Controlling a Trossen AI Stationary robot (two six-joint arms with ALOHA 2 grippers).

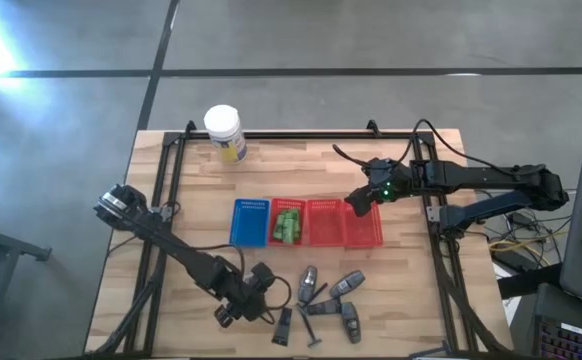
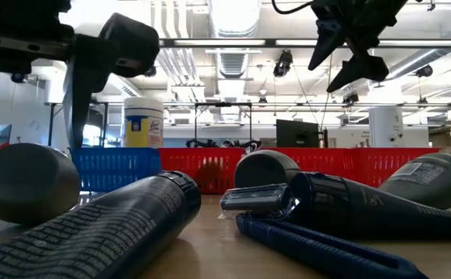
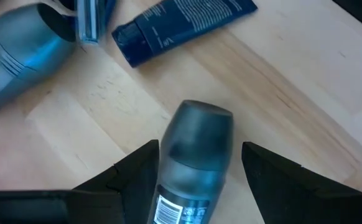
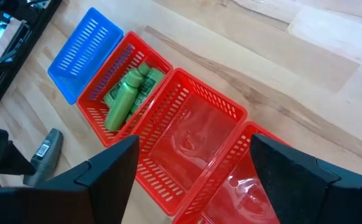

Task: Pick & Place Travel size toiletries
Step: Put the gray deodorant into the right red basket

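Grey, round-capped deodorant-style bottle [image 3: 193, 158] lies on the wooden surface [image 1: 401, 285] near its front edge, between the left gripper's [image 1: 236, 305] spread fingers [image 3: 128, 180]; not clamped. More grey tubes [image 1: 346, 288] and dark stick-like pieces [image 1: 284, 325] are scattered just beside it. Bright green little bottles [image 1: 289, 226] sit in the red ribbed plastic basket [image 4: 103, 112] next to the blue ribbed basket [image 1: 250, 222]. Right gripper [image 1: 363, 200] hovers over the other red baskets [image 1: 346, 222], fingers apart, holding nothing.
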